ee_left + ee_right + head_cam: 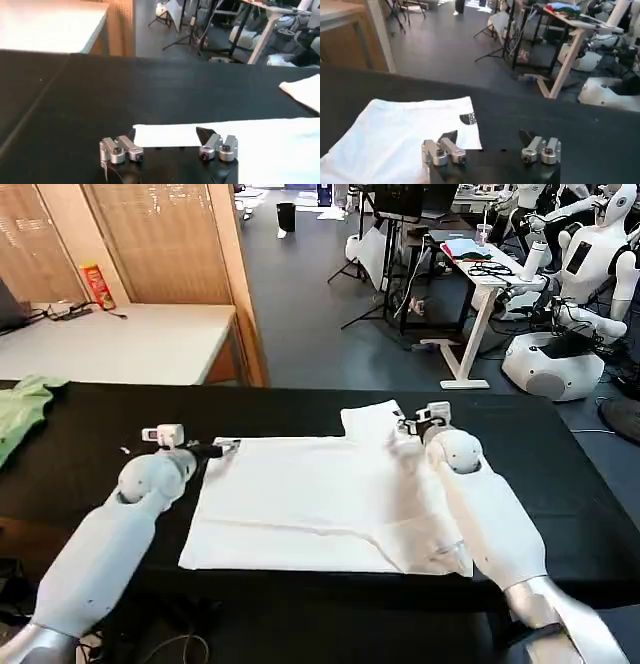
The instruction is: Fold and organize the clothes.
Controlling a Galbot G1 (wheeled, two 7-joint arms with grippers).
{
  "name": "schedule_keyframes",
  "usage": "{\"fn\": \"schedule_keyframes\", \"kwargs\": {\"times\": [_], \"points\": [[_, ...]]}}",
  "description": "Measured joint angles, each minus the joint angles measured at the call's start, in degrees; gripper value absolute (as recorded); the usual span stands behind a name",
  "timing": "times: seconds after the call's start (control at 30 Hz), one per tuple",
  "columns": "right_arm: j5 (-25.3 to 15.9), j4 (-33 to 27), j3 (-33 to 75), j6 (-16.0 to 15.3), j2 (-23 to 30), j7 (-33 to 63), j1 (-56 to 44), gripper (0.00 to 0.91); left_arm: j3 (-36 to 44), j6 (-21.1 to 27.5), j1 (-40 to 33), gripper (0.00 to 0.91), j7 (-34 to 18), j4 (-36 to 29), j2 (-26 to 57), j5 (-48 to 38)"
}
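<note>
White T-shirt (pixel 320 499) flat, seemingly part-folded

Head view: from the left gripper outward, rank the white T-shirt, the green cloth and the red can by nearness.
1. White T-shirt: its corner lies right at the left gripper.
2. Green cloth: far-left table edge.
3. Red can: on the white table behind, farthest.

We cannot read the small dark print (pixel 468 118) on the sleeve of the T-shirt (pixel 320 504), and our right arm (pixel 490 514) covers the shirt's right side in the head view. The green cloth (pixel 22 412) is cut off by the head view's left edge. Both wrist views cut off the shirt, the left one at its right edge.
</note>
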Motion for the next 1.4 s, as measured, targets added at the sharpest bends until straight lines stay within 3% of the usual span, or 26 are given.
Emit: {"fn": "schedule_keyframes", "kwargs": {"times": [0.23, 0.3, 0.33, 0.37, 0.4, 0.43, 0.5, 0.6, 0.63, 0.67, 0.77, 0.87, 1.13, 1.4], "points": [[-0.28, -1.69, -0.07, 0.36, 0.48, -0.71, 0.1, 0.878, 0.12, -0.53, -2.43, 0.878, 0.22, 4.42, -1.9, 0.41], [-0.28, -1.89, -0.09, 0.47, 0.5, -0.84, 0.11, 0.878, 0.08, -0.48, -2.82, 0.77, 0.32, 5.54, -2.3, 0.35], [-0.27, -2.03, -0.09, 0.56, 0.51, -0.9, 0.11, 0.878, 0.0, -0.4, -2.93, 0.712, 0.4, 6.03, -2.49, 0.22], [-0.27, -2.2, -0.08, 0.69, 0.51, -0.95, 0.11, 0.878, -0.08, -0.35, -2.97, 0.536, 0.53, 6.44, -2.64, 0.12], [-0.27, -2.35, -0.06, 0.78, 0.52, -1.0, 0.11, 0.878, -0.11, -0.33, -2.97, 0.254, 0.67, 6.73, -2.69, 0.12], [-0.28, -2.5, -0.04, 0.88, 0.52, -1.11, 0.11, 0.878, -0.14, -0.29, -2.97, 0.156, 0.84, 6.92, -2.71, 0.12], [-0.26, -2.78, 0.06, 0.95, 0.54, -1.35, 0.11, 0.858, -0.17, -0.27, -2.88, 0.127, 0.93, 7.1, -2.71, 0.14], [-0.24, -2.89, 0.1, 0.96, 0.66, -1.82, 0.09, 0.527, -0.22, -0.24, -2.79, 0.088, 0.91, 7.53, -2.76, 0.23], [-0.24, -2.8, 0.14, 0.95, 0.71, -2.0, -0.01, 0.478, -0.25, -0.24, -2.75, 0.088, 0.91, 7.66, -2.77, 0.29], [-0.24, -2.62, 0.15, 0.95, 0.76, -2.13, -0.15, 0.273, -0.3, -0.25, -2.67, 0.068, 0.91, 7.8, -2.78, 0.39], [-0.29, -2.15, 0.19, 0.98, 0.78, -2.64, -0.51, 0.059, -0.38, -0.16, -2.5, 0.039, 0.99, 7.8, -2.75, 0.47], [-0.58, -1.67, 0.71, 2.21, 0.73, -2.76, -0.91, 0.0, -0.51, -0.13, -2.48, 0.02, 1.11, 7.66, -2.71, 0.64], [3.21, 3.42, 2.79, 8.72, -1.09, -2.47, -3.24, 0.0, -1.72, -0.13, -1.59, 0.01, 1.2, 5.32, -1.6, 0.53], [5.3, 16.34, 5.18, 7.04, -5.72, -2.63, -10.04, 0.0, -4.62, 0.11, 2.28, 0.01, 0.84, -2.89, 2.6, -2.11]]}}
